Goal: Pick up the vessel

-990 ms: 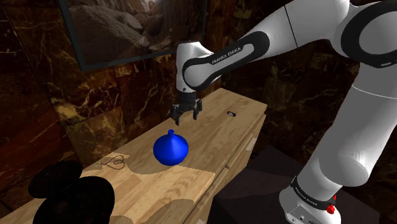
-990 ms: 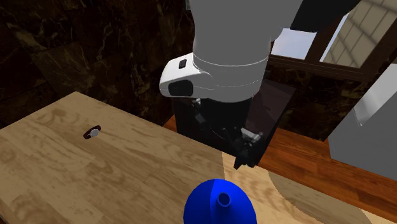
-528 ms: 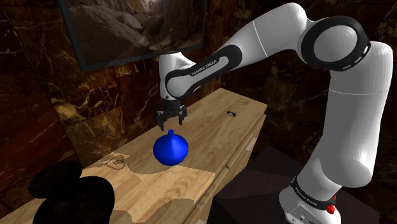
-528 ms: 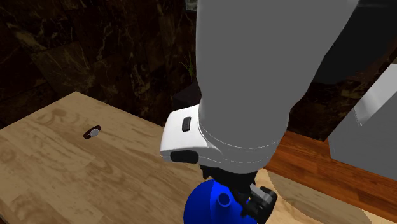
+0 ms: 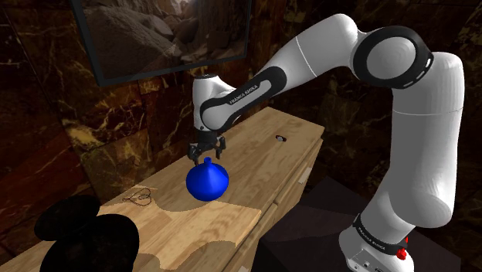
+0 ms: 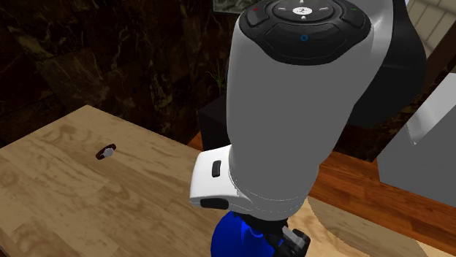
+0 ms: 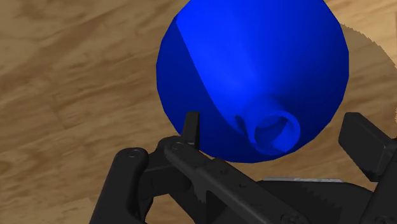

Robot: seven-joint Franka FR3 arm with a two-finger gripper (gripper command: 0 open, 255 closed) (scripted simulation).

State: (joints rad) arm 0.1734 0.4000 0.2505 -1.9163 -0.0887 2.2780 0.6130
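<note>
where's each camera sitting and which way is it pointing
Shoulder view: beside and a little behind the robot, looking down along the wooden table; the whole white arm shows, reaching up and left.
Second exterior view: close over the table, looking down across it; the arm's thick last link stands in the foreground.
Wrist view: on the hand, looking down at the blue vessel; both black fingers show, apart, either side of its neck.
Shared: all three show the vessel at the gripper.
</note>
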